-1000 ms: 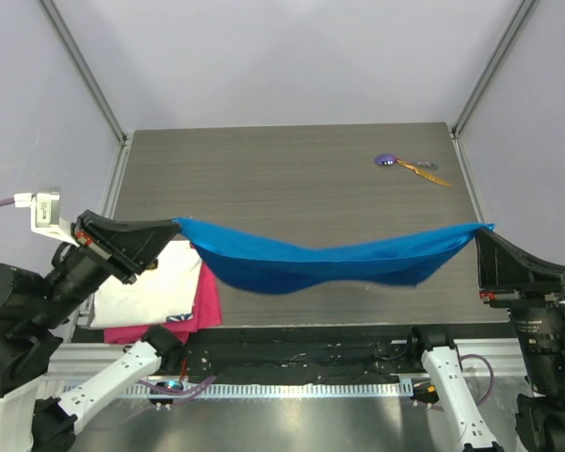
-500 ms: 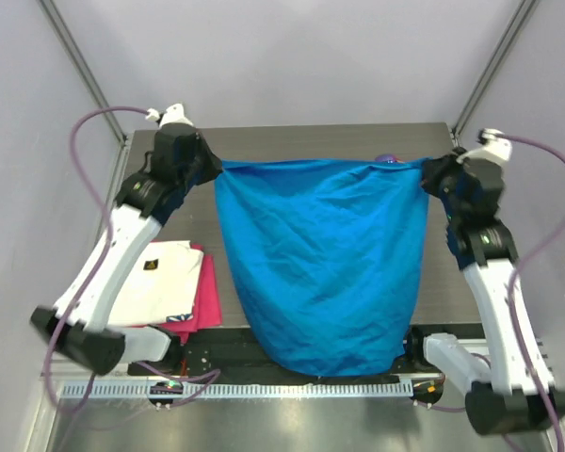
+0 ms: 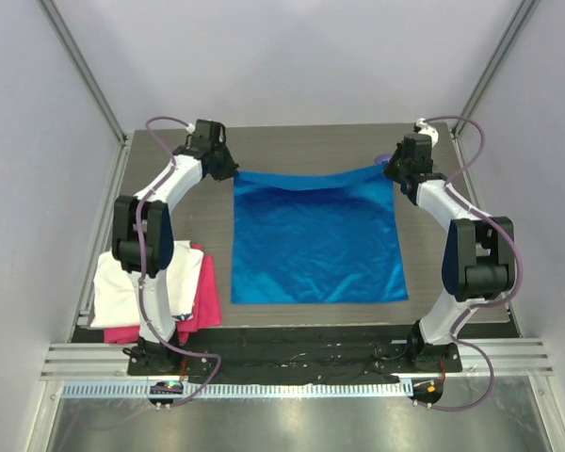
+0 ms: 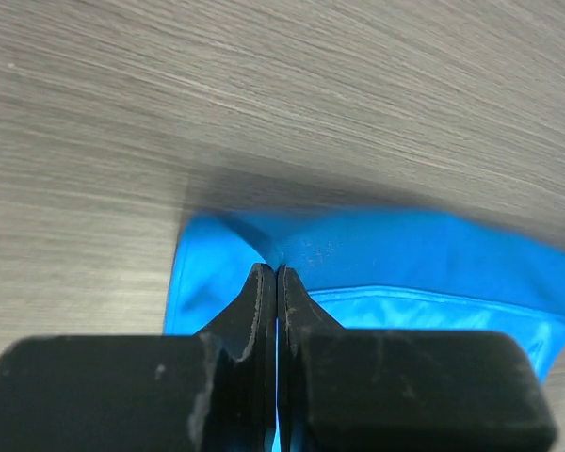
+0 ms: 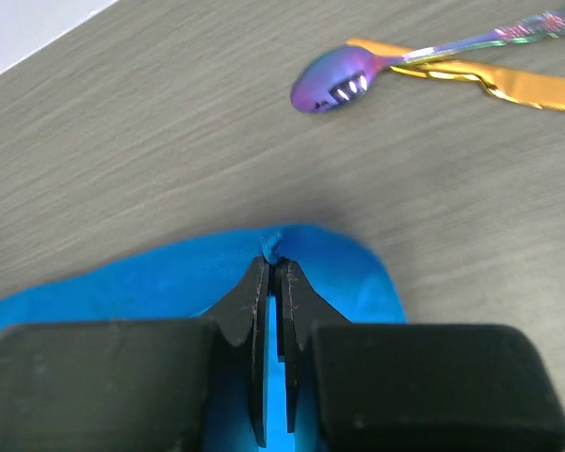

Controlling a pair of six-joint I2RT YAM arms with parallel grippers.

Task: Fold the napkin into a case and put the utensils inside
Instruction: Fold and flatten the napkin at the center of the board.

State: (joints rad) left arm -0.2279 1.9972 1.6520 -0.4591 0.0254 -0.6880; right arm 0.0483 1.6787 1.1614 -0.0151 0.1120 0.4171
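The napkin lies partly on the table, its two far corners pinched and held up in the clenched left jaws and right jaws; the utensils lie just beyond the right corner. Laying-out is still going on. Folding next calls for letting go and regrasping one edge.

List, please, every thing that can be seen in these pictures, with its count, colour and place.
napkin: 1, bright blue, mid-table, near part laid out, far edge still held up
spoon: 1, purple head, far right of the table, beyond the napkin's corner
gold utensil: 1, orange-gold, beside the spoon, crossing its handle
white cloth: 1, white, near left edge, on top of the pink cloth
pink cloth: 1, pink, under the white cloth
table: 1, dark grey wood grain
left claw: 1, black, shut on the napkin's far left corner
right claw: 1, black, shut on the napkin's far right corner
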